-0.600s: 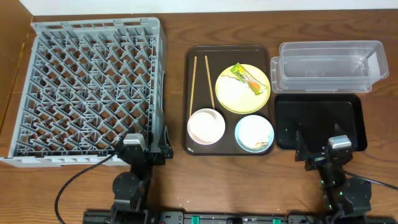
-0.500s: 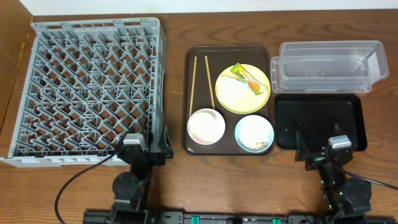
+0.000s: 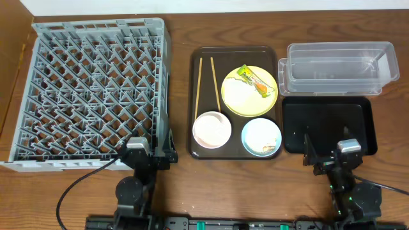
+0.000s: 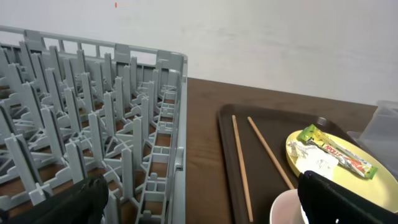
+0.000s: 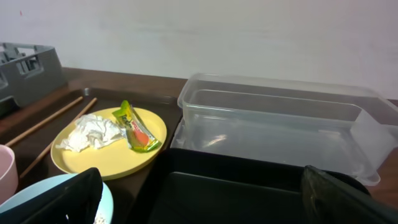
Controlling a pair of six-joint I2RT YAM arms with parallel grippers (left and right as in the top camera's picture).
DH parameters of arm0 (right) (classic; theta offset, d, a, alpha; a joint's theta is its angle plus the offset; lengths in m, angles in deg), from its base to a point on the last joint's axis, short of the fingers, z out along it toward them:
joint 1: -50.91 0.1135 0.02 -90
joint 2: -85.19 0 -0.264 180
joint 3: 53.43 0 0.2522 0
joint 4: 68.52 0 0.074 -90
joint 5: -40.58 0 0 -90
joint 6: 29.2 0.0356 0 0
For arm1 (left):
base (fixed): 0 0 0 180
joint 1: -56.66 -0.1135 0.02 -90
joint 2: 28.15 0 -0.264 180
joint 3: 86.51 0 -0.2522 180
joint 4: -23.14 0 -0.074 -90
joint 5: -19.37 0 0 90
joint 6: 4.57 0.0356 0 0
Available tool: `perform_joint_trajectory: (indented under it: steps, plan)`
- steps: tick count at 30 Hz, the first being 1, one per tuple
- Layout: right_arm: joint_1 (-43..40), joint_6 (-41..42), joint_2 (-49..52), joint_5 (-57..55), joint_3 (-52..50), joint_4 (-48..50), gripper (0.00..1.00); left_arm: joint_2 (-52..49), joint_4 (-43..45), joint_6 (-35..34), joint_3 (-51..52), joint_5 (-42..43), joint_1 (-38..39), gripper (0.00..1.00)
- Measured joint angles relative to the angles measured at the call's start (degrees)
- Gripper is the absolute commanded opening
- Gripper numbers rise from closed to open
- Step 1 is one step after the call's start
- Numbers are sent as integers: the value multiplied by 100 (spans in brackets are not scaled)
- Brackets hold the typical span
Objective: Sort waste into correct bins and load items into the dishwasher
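Two empty tools gape: left tool (image 3: 150, 156), right tool (image 3: 329, 160). Nothing sorted; next, right tool probably lifts wrapper (image 3: 254, 79) off plate (image 3: 265, 102).

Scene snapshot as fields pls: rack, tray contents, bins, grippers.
rack: grey dish rack, empty, left of brown tray
brown tray holds: chopsticks, yellow plate, pink bowl, blue bowl
on plate: snack wrapper, tissue
in blue bowl: food scraps
bins: clear tub, black tray, both empty
grippers: left gripper and right gripper open, holding nothing
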Motion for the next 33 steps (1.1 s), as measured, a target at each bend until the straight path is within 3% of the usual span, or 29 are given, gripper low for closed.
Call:
perform_joint_trajectory:
  steps: [18,33]
  plan:
    - [0,28,0,13,0,7,99,2,9,0,0,0,0,98]
    - [0,984,0,304,0,26,99,0,15,-2,0,131,0,98]
